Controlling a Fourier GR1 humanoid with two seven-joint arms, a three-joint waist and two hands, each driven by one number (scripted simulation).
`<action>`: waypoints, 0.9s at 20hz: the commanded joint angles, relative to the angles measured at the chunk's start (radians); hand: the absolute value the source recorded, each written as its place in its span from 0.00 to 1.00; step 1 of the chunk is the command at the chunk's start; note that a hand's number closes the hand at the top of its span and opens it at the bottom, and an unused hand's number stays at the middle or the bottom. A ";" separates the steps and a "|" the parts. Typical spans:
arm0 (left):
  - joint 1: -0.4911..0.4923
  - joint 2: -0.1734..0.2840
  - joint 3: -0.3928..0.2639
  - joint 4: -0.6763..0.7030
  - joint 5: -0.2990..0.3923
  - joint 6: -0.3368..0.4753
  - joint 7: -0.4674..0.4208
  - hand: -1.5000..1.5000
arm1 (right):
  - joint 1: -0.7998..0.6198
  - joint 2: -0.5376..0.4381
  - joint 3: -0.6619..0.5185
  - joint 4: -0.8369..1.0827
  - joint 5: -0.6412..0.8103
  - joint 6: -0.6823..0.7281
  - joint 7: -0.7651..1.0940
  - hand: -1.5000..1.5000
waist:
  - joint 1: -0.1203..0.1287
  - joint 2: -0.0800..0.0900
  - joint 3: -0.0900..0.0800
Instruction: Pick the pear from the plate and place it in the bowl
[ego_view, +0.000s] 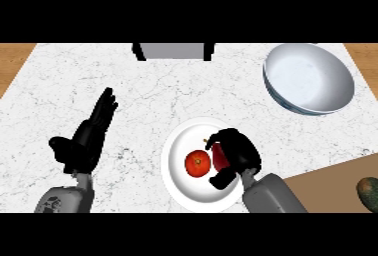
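Curling over the plate (184, 192), the right hand (238, 152) clasps a red fruit (220, 157).

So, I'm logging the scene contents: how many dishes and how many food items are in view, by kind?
Plates: 1, the white plate
Bowls: 1, the bowl
Round red fruit: 1, the tomato-like fruit
Red items under the right hand: 1, the red piece
Greenish items at the right edge: 1
Total: 5

The right hand (238, 152) is over the white plate (184, 190), its fingers curled round a red thing (220, 157), possibly the pear, though most of it is hidden. A tomato (197, 163) lies on the plate just beside it. The left hand (87, 137) rests open on the marble counter (184, 85). The bowl (308, 77) stands well apart at upper right.
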 joint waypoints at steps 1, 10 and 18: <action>0.032 -0.036 -0.028 -0.003 -0.034 0.031 -0.020 0.50 | 0.087 -0.021 0.078 -0.042 0.027 0.042 -0.056 1.00 | -0.002 0.006 0.005; -0.021 -0.047 -0.027 -0.004 -0.049 0.037 0.033 0.50 | -0.001 0.051 0.068 -0.010 -0.087 -0.124 -0.051 1.00 | 0.004 0.008 0.006; -0.034 -0.038 -0.007 0.042 -0.017 0.002 -0.006 0.50 | -0.139 0.052 -0.043 -0.109 -0.269 -0.628 -0.048 1.00 | 0.020 0.012 0.006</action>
